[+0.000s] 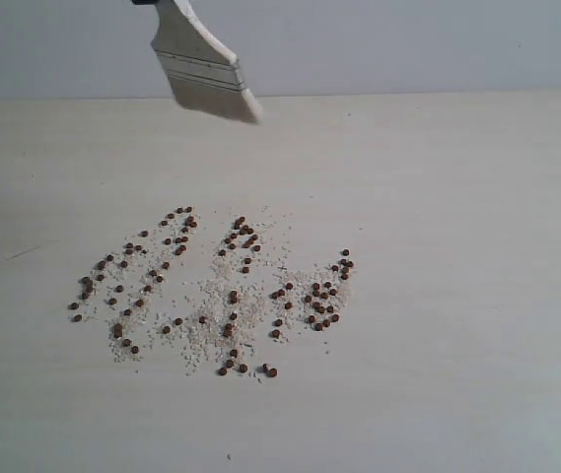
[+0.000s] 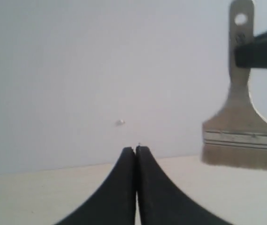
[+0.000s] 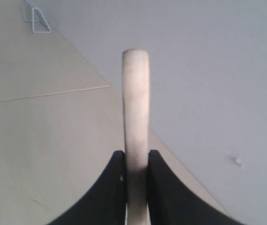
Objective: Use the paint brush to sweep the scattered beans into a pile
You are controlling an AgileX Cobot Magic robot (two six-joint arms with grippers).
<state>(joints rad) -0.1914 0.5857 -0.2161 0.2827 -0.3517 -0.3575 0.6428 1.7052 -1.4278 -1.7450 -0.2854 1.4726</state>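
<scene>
The paint brush [image 1: 201,69] hangs above the table [image 1: 457,296], behind the beans [image 1: 232,296].

Lighting is even and diffuse across all three views, moderately bright with a cool grey cast; shadows on the table [image 1: 477,296] are faint and soft-edged; the beans [image 1: 211,296] read sharp in the exterior view. The paint brush [image 1: 201,69] is smeared at its bristles there, its outline indistinct. Both wrist views are soft and washed out; the left gripper [image 2: 136,149] and right gripper [image 3: 136,153] show as dark, blurred shapes at close range.
</scene>
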